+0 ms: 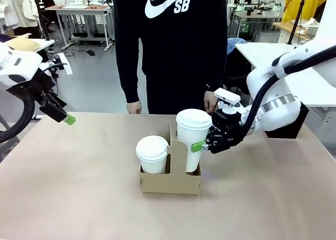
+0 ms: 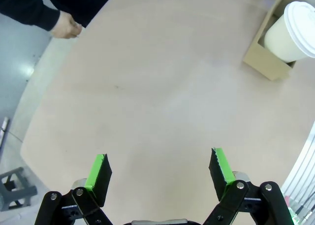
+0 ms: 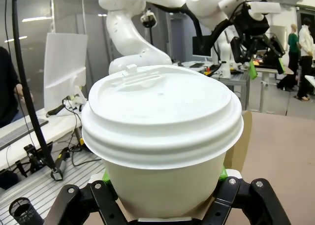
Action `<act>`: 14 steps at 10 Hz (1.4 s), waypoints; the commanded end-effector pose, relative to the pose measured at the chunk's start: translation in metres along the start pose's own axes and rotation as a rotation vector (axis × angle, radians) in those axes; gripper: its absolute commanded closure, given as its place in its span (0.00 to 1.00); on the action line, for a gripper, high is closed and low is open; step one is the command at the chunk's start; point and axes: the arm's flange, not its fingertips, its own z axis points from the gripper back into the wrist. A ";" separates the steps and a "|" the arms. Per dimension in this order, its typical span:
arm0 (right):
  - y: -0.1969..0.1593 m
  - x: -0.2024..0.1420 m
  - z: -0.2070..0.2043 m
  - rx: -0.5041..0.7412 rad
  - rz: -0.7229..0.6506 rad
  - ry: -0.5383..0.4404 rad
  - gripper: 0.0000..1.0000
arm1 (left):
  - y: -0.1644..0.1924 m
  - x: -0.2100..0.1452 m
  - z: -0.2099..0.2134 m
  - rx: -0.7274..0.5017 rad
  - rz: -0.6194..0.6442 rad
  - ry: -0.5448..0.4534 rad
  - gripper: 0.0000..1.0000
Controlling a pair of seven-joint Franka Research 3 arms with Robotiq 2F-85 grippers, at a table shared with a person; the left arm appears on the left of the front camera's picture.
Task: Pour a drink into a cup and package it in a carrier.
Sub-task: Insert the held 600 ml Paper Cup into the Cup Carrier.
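Placing the second cup into the carrier. The right gripper (image 1: 206, 144) is clamped on the lidded white cup (image 1: 192, 140), its green pads pressing either side of the cup wall around its middle, as the right wrist view confirms (image 3: 162, 136). The cup's base sits in or just above the right pocket of the brown cardboard carrier (image 1: 170, 179), beside the central handle tab; how deep it sits cannot be told. Another lidded cup (image 1: 152, 153) already occupies the left pocket. The left gripper (image 2: 160, 173) hangs with its jaws spread wide and empty, well apart from the carrier, over bare table (image 1: 79, 187). A person's hand (image 1: 134, 107) rests at the far edge. To finish well, the cup should probably be kept upright, lowered straight until the pocket bears its weight, and released gently, with the fingers drawn back level so that neither the lid nor the tab is knocked
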 end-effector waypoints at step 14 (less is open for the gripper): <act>-0.007 -0.066 0.017 0.019 0.088 0.149 0.00 | -0.001 0.001 0.001 0.002 0.017 -0.010 0.00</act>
